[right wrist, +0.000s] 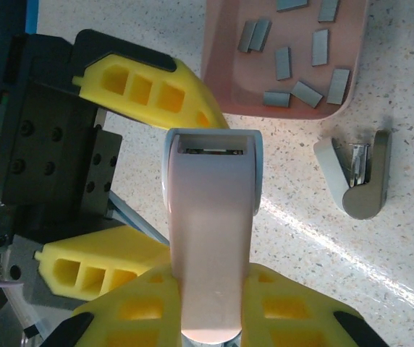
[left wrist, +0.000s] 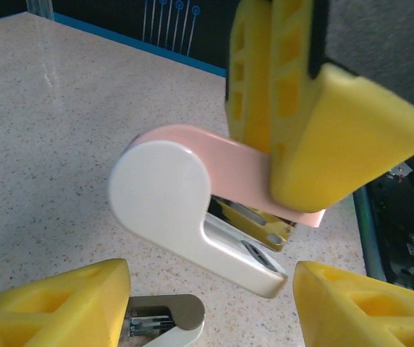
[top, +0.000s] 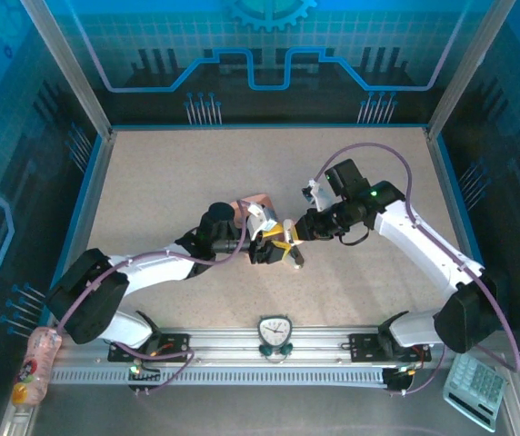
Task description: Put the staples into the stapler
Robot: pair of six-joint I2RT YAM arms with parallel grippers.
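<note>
The staples [right wrist: 283, 63] are short dark grey strips, about ten in sight. They lie loose and at odd angles in the pink tray [right wrist: 227, 81], which sits on the speckled table [top: 178, 182] near its centre. None is in either gripper.

The pink stapler [right wrist: 210, 238] has a pink top arm and a white rounded body. At its rounded rear end is a slot with a glint of metal inside. From the left wrist, its top arm stands at an angle from the white base, and a shiny metal channel shows between them. It is in the air just to the right of the tray, between the two grippers. A grey stapler [right wrist: 362, 181] lies opened out on the table just beside the tray's near corner, with its metal track showing.

The left arm reaches from its base at the lower left, with the forearm low and running right toward the table's centre. The left gripper [left wrist: 212, 285] has its yellow fingers [left wrist: 62, 303] spread, one on each side of the pink stapler's rounded end. Whether they touch it I cannot tell.

The right arm rises from the lower right and bends at the elbow, with the wrist pointing left toward the other arm. The right gripper [right wrist: 210, 282] is clamped on the pink stapler, its fingers [left wrist: 337, 144] pressing on both sides of the pink top arm.
</note>
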